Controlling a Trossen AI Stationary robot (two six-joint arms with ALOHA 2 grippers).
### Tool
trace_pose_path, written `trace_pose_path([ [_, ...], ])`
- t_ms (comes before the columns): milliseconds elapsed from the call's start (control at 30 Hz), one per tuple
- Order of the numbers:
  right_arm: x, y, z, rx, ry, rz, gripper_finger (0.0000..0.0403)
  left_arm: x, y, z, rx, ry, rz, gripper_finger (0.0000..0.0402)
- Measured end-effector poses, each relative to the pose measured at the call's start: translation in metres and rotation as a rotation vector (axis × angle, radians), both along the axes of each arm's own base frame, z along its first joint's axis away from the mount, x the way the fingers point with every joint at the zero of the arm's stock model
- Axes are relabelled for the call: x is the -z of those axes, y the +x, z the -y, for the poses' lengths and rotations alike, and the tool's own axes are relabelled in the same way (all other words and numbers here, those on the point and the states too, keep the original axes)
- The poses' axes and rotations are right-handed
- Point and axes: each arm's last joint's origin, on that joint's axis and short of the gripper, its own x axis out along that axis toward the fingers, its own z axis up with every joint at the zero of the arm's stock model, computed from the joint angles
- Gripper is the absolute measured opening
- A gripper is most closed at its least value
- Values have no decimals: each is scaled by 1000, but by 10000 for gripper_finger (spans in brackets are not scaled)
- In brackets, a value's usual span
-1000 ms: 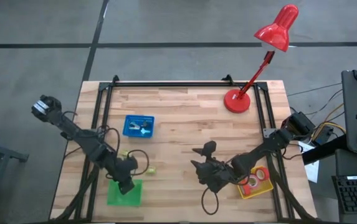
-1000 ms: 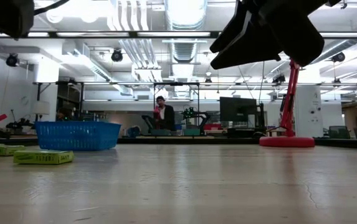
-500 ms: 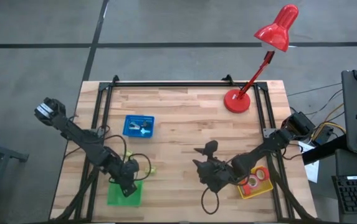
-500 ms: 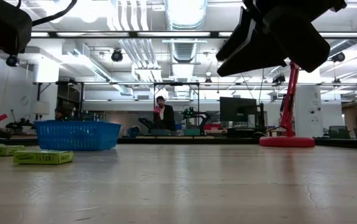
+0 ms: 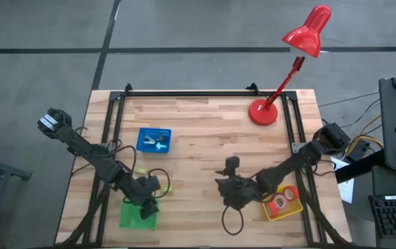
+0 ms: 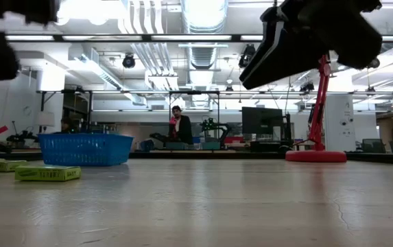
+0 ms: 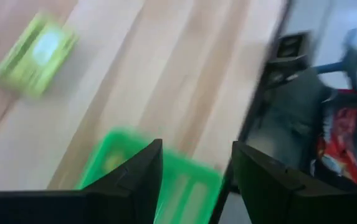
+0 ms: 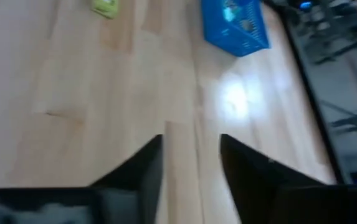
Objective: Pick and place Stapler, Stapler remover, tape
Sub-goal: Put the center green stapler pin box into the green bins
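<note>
1. Since the earlier frame, the left gripper [image 5: 146, 205] had moved slightly toward the table's middle, over the green tray [image 5: 133, 217]; the right gripper [image 5: 231, 181] had barely shifted.
2. The left gripper hung above the green tray at the near left of the wooden table [image 5: 204, 138]. In the left wrist view its fingers [image 7: 142, 175] were spread apart with nothing between them, and the green tray [image 7: 184, 186] showed in the gap.
3. The right gripper hovered above bare wood near the table's middle, toward the near edge. Its fingers [image 8: 142, 165] were spread and empty.
4. Tape rolls [image 5: 285, 198], red rings with pale centres, lay in a yellow tray [image 5: 287, 208] at the near right corner, just beside the right arm.
5. A blue basket [image 5: 153, 140] sat on the left half of the table, holding small items too small to identify.
6. Two small yellow-green boxes [image 5: 166, 187] lay on the wood between the basket and the green tray.
7. A red desk lamp [image 5: 263, 112] stood at the far right corner.
8. In the low view, a person [image 6: 180, 126] stood far off in the room behind.
</note>
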Motion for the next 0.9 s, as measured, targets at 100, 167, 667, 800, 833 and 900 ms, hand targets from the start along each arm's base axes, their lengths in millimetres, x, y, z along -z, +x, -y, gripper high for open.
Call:
trace_pose_path([
  [100,-8,1,7,-33,66,-14,74,-9,7,0,13,60,121,189],
  [167,-16,0,13,-65,120,-20,28,-13,11,-3,1,130,179,188],
  [667,-59,-58,75,-343,503,279,8,-13,27,-23,54,493,324,186],
  [800,-65,-87,96,-337,473,395,8,-11,32,-26,18,512,333,186],
  [833,-68,-95,101,-311,459,433,8,-11,33,-27,7,509,333,186],
  [900,-71,-110,109,-281,449,490,8,-10,35,-28,-4,516,335,186],
])
